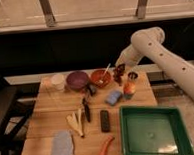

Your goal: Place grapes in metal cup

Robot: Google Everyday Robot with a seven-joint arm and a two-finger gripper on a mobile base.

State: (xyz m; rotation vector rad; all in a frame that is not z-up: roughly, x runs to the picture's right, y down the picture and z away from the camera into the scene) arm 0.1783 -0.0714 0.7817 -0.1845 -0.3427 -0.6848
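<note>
Only one gripper (120, 69) is seen, at the end of the white arm (153, 45), and it is held over the back edge of the tabletop (48, 118), nearer the right side. It is closed on one small bunch of dark red grapes (119, 76), which hangs down from it. Whether the bunch touches the wood cannot be told. One metal cup (133, 76) is set at the back edge, just beside the grapes on their right, and the grapes are not inside it. Two bowls are lined up along the same back edge: one red bowl (98, 79) with one white stick (107, 70) leaning in it, and one purple bowl (77, 80) to its left. One white cup (57, 82) is placed near the back left corner, so two cups are counted in all. One orange fruit (129, 90) and one blue block (113, 97) are found close together in front of the metal cup. Near the middle, one dark tool (87, 110), one yellow peel (77, 122) and one black block (105, 120) are laid out. One grey cloth (62, 145) is spread by the front left corner. One carrot (105, 149) is laid at the front edge. One green tray (150, 113) is set on the front right corner.
</note>
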